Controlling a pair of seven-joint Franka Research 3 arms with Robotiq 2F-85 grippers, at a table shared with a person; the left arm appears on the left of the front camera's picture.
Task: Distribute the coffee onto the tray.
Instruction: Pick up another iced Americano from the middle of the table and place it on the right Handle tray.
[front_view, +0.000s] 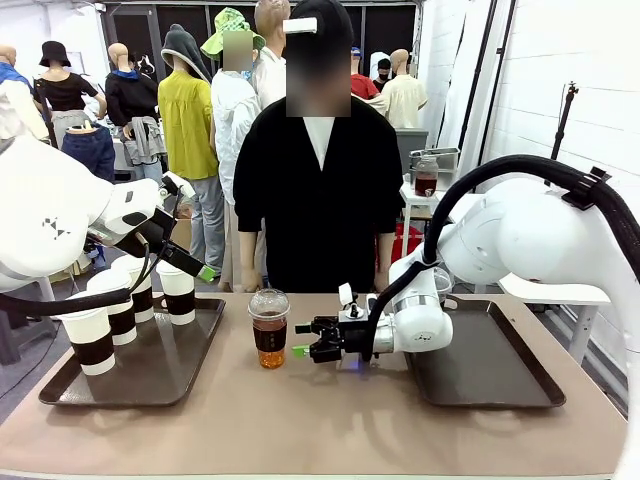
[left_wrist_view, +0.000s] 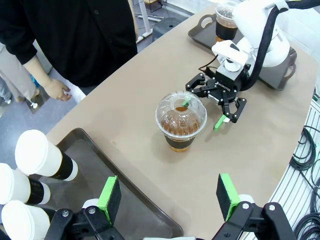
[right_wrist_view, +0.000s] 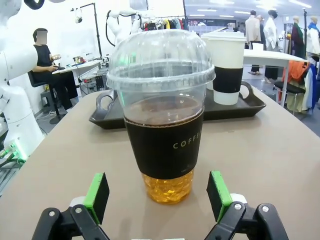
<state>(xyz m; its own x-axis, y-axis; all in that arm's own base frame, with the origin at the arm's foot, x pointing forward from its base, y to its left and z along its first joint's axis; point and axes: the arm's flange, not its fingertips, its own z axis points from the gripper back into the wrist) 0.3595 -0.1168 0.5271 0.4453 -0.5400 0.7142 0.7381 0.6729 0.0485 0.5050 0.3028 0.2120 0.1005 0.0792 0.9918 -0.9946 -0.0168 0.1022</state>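
My right tool (right_wrist_view: 157, 197), fingers apart, empty: clear iced cup (right_wrist_view: 161, 112) just ahead on counter (front_view: 330, 420), untrayed; left tool (left_wrist_view: 170, 197) apart; four white cups (front_view: 95, 335) already trayed.

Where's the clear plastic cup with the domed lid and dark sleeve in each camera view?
Front view: clear domed cup, table centre, left of the right gripper.
Left wrist view: centre.
Right wrist view: close, centre.
Shared landmark: dark tray of white cups.

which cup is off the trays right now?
The clear domed-lid cup with amber drink and a dark sleeve, standing alone on the bare table mid-way between trays; the white-lidded paper cups stand on the left tray.
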